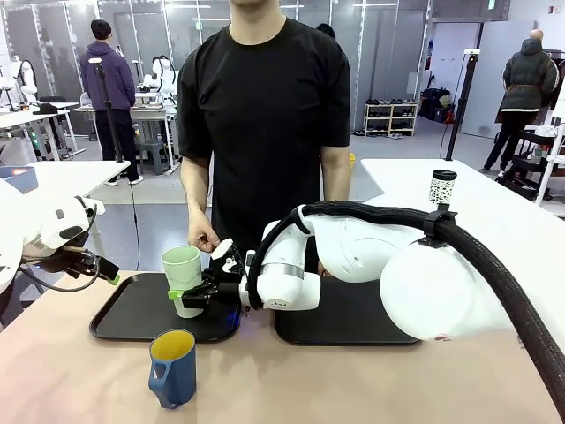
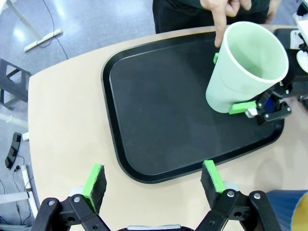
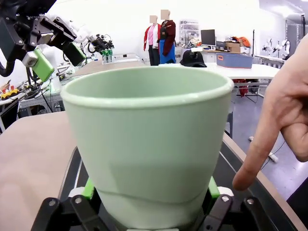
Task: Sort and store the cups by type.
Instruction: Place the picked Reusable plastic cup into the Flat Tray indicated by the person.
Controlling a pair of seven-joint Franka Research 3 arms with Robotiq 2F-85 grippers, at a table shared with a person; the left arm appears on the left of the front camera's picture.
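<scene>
pale green tumbler (image 1: 182,265) in right gripper (image 1: 187,297), upright over black tray (image 1: 132,314)

The mug (image 2: 287,207) is cut off by the left wrist view's edge, and the right arm (image 1: 353,252) hides the right tray's (image 1: 344,320) far side.

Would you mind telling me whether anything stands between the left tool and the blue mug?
Nothing visible does. The left tool hovers open over the table by the black tray's edge, and the blue mug stands on bare table beside that tray.
</scene>
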